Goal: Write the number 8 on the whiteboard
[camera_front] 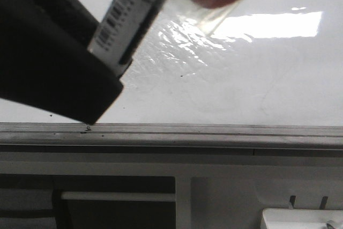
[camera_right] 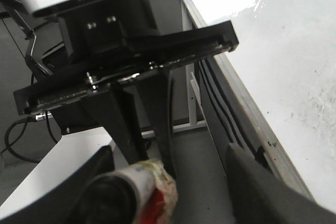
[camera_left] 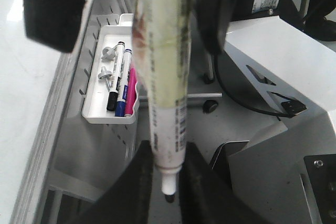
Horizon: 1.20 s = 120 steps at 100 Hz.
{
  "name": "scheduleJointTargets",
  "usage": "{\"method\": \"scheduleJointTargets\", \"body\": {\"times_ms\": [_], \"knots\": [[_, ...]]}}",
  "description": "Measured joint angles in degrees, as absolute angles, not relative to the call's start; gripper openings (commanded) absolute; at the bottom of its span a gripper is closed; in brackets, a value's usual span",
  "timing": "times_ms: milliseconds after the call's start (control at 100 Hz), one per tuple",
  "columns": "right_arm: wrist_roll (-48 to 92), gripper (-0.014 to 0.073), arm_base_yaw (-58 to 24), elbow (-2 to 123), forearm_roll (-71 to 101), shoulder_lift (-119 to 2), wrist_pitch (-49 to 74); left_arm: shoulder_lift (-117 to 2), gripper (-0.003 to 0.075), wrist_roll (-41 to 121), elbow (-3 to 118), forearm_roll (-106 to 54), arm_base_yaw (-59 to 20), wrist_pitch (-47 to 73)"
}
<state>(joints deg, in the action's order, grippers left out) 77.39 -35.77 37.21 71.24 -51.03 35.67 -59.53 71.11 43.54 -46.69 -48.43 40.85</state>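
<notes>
The whiteboard is shown in the front view as a glossy white surface with a bright band of glare and faint grey smudges, bounded along its near side by a grey metal edge rail. No drawn figure can be made out on the visible part of the board. A marker, white-barrelled with a barcode label and a dark tip, is seen in the left wrist view clamped between the two dark fingers of the left claw, its tip projecting just past them. In the front view the same marker is held tilted close before the camera, beside a dark claw part. A white tray fixed to the board's side is seen holding spare markers and two metal fittings. In the right wrist view the right claw is seen beside the board's rail, a worn cylindrical object with a red patch lying between its fingers; whether it is gripped cannot be told.
</notes>
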Motion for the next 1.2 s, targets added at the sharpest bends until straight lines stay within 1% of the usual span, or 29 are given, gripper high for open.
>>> {"method": "scheduleJointTargets", "body": {"times_ms": [30, 100, 120, 140, 160, 170, 180, 190, 220, 230, 310, 350, 400, 450, 490, 500, 520, 530, 580, 620, 640, 730, 870, 940, 1011, 1141, 1201], "knots": [[77.4, 0.0291, -35.9, 37.2, 71.2, -51.3, 35.7, -59.6, -0.002, 71.1, 43.5, -46.7, -48.4, 40.8], [77.4, 0.0178, -36.0, 37.2, 71.2, -51.8, 35.7, -59.7, -0.002, 71.1, 43.5, -46.7, -48.4, 40.8], [77.4, 0.0126, -36.0, 37.2, 71.3, -51.8, 35.7, -59.8, -0.002, 71.1, 43.5, -46.7, -48.4, 40.7], [77.4, 0.0099, -36.0, 37.2, 71.3, -51.9, 35.7, -59.8, -0.002, 71.1, 43.5, -46.7, -48.4, 40.7], [77.4, 0.0044, -36.0, 37.2, 71.3, -51.9, 35.8, -59.9, -0.002, 71.1, 43.5, -46.7, -48.4, 40.6], [77.4, 0.0044, -36.0, 37.2, 71.3, -51.9, 35.8, -59.9, -0.002, 71.1, 43.5, -46.7, -48.4, 40.6], [77.4, 0.0003, -36.0, 37.2, 71.3, -51.9, 36.0, -59.9, -0.002, 71.1, 43.5, -46.7, -48.4, 40.5], [77.4, 0.0003, -36.0, 37.2, 71.3, -51.9, 36.0, -60.0, -0.002, 71.1, 43.5, -46.7, -48.4, 40.5], [77.5, -0.0062, -36.0, 37.2, 71.3, -51.9, 36.0, -60.1, -0.002, 71.1, 43.5, -46.7, -48.4, 40.5], [77.5, -0.0072, -36.0, 37.2, 71.2, -51.9, 36.0, -60.1, -0.002, 71.1, 43.5, -46.7, -48.4, 40.5], [78.3, -0.0051, -36.1, 37.3, 71.0, -51.9, 36.1, -60.3, -0.0017, 70.7, 43.5, -46.9, -48.4, 40.6], [78.4, -0.005, -36.1, 37.3, 71.0, -51.9, 36.1, -60.3, 0.0001, 70.8, 43.5, -47.1, -48.4, 40.5], [78.4, -0.005, -36.1, 37.3, 71.0, -51.9, 35.6, -60.3, 0.0055, 70.8, 43.4, -47.2, -48.4, 40.0], [78.4, -0.005, -36.1, 37.3, 71.0, -51.9, 34.9, -60.3, 0.0141, 70.6, 43.4, -47.5, -48.4, 39.4], [78.4, -0.0048, -36.1, 37.3, 71.2, -51.6, 34.1, -60.3, 0.0235, 70.3, 43.3, -48.0, -48.4, 38.6], [78.4, -0.0046, -36.1, 37.3, 71.2, -51.6, 33.7, -60.1, 0.0269, 70.0, 43.3, -48.1, -48.4, 38.5], [78.3, -0.0041, -36.1, 37.2, 71.3, -51.3, 33.0, -60.0, 0.0302, 69.7, 43.3, -48.4, -48.4, 38.0], [78.3, -0.0041, -36.1, 37.1, 71.5, -51.1, 32.7, -60.0, 0.0335, 69.4, 43.3, -48.5, -48.3, 37.9], [78.2, -0.0042, -36.1, 36.5, 71.6, -49.8, 30.7, -59.2, 0.0447, 67.5, 43.3, -49.1, -48.2, 37.5], [78.2, -0.0042, -36.1, 35.5, 71.3, -48.5, 28.6, -58.0, 0.0483, 65.4, 43.3, -49.3, -47.8, 37.6], [78.2, -0.0042, -36.1, 34.9, 71.0, -47.7, 27.4, -57.1, 0.0487, 64.3, 43.3, -49.3, -47.5, 37.9], [78.2, -0.0042, -36.1, 31.2, 70.2, -43.2, 22.5, -52.2, 0.0453, 59.0, 43.3, -47.2, -46.4, 38.5], [78.2, -0.0042, -36.1, 25.2, 67.7, -35.2, 13.8, -41.6, 0.0349, 49.4, 43.3, -38.0, -43.7, 39.1], [78.2, -0.0043, -36.1, 23.6, 66.2, -32.7, 8.2, -36.1, 0.0283, 44.0, 42.8, -32.4, -41.9, 38.2], [78.3, -0.0043, -36.1, 23.3, 65.2, -31.9, 3.1, -31.4, 0.0197, 39.3, 41.4, -27.8, -39.9, 36.9], [78.4, -0.0043, -36.1, 24.0, 63.6, -33.0, -3.1, -25.8, -0.0016, 34.8, 37.2, -24.9, -36.7, 33.2], [78.4, -0.0043, -36.1, 24.7, 62.3, -34.5, -5.0, -24.5, -0.002, 34.1, 34.8, -26.3, -35.7, 31.4]]}}
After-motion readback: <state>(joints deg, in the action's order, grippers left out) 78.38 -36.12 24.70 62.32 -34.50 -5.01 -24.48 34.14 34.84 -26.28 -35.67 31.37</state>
